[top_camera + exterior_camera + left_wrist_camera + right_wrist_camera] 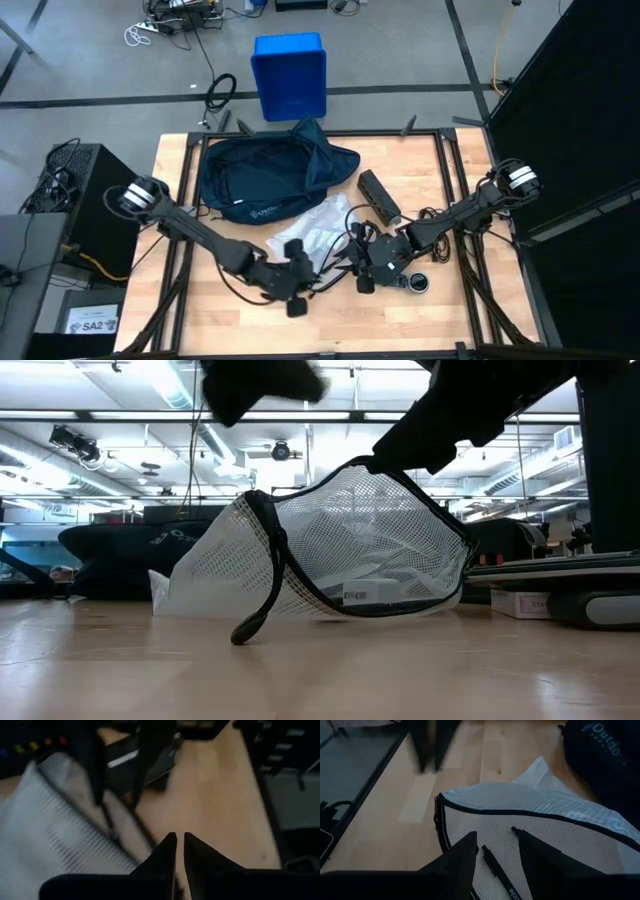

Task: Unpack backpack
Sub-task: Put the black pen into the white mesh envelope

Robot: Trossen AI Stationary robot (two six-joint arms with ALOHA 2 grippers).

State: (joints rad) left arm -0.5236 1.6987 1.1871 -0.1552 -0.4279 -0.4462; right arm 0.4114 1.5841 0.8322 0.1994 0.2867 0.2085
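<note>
- The backpack (268, 175) lies at the table's (460, 300) far side, just in front of a blue bin (290, 75).
- A white mesh pouch (315, 228) lies near the backpack, towards the front edge.
- The left gripper (296, 296) reaches high over the table by the pouch, jaws shut, holding nothing.
- The right gripper (495, 842) stretches in over the pouch, jaws partly open astride its mesh; whether they grip it I cannot tell.
</note>
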